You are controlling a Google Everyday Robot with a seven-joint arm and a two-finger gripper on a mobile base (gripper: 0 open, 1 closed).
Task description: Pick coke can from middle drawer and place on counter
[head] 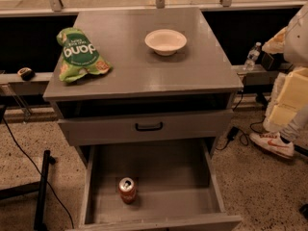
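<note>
Standing upright in the middle drawer [163,172], the coke can [127,190] had no gripper around it; the gripper's direction and grip state could not be told.

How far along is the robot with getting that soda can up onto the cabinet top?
Done: the middle drawer is pulled open. In hand: not the coke can, which stands upright on the drawer floor; the gripper's direction and grip state can't be told. Left: grasping it, lifting it and setting it on the counter, beside the chip bag and white bowl.
</note>
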